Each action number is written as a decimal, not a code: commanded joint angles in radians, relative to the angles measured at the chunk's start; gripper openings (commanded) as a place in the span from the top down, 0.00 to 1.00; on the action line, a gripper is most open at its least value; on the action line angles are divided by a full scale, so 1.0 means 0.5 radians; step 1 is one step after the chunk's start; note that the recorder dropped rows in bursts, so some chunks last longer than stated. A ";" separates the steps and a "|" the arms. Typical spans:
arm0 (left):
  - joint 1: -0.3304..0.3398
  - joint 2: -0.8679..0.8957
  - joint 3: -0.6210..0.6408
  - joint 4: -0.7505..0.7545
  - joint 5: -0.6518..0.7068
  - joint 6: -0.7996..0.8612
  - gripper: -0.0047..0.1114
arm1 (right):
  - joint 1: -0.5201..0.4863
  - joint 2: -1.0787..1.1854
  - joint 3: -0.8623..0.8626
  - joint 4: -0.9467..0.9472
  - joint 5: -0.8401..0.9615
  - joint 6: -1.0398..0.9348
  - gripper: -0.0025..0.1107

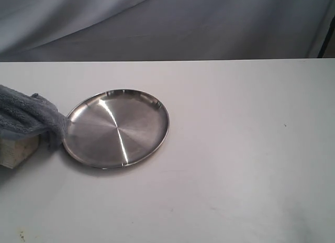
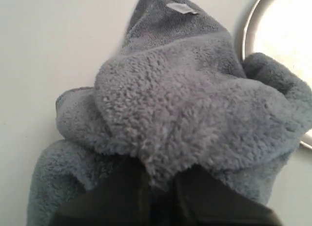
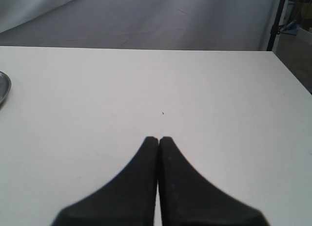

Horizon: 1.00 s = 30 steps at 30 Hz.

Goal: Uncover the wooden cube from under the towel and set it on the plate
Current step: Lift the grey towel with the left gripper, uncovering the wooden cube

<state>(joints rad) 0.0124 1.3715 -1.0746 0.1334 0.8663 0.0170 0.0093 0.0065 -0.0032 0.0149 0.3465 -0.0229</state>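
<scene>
The grey-blue towel (image 1: 26, 117) hangs bunched at the far left of the exterior view, its lower fold touching the rim of the steel plate (image 1: 118, 128). Below it, part of the tan wooden cube (image 1: 18, 150) shows on the table. In the left wrist view my left gripper (image 2: 163, 179) is shut on a thick fold of the towel (image 2: 185, 114), whose white tag (image 2: 181, 8) shows at the far end; the plate's rim (image 2: 248, 33) lies beside the cloth. My right gripper (image 3: 159, 139) is shut and empty over bare table, and neither arm shows in the exterior view.
The white table (image 1: 235, 164) stretches right of the plate, with a tiny dark speck (image 1: 285, 124) on it. A grey cloth backdrop (image 1: 167, 23) hangs behind the far edge. The plate's edge (image 3: 3, 87) just shows in the right wrist view.
</scene>
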 commanded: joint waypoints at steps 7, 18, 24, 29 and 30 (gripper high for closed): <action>-0.001 -0.114 0.001 -0.037 -0.099 0.001 0.96 | 0.005 -0.013 0.006 0.006 -0.006 0.003 0.98; -0.001 -0.190 0.001 -0.028 -0.325 0.001 0.96 | 0.005 -0.013 0.006 0.006 -0.006 0.003 0.98; -0.001 -0.394 -0.003 -0.023 -0.605 -0.003 0.96 | 0.005 -0.013 0.006 0.006 -0.006 0.003 0.98; -0.001 -0.557 -0.003 -0.023 -0.832 -0.003 0.96 | 0.005 -0.013 0.006 0.006 -0.006 0.003 0.98; -0.001 -0.588 -0.003 -0.023 -0.856 -0.003 0.96 | 0.005 -0.013 0.006 0.006 -0.006 0.003 0.98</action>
<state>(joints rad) 0.0124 1.1218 -1.0746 0.1225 0.5240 0.0170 0.0093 0.0065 -0.0032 0.0149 0.3465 -0.0229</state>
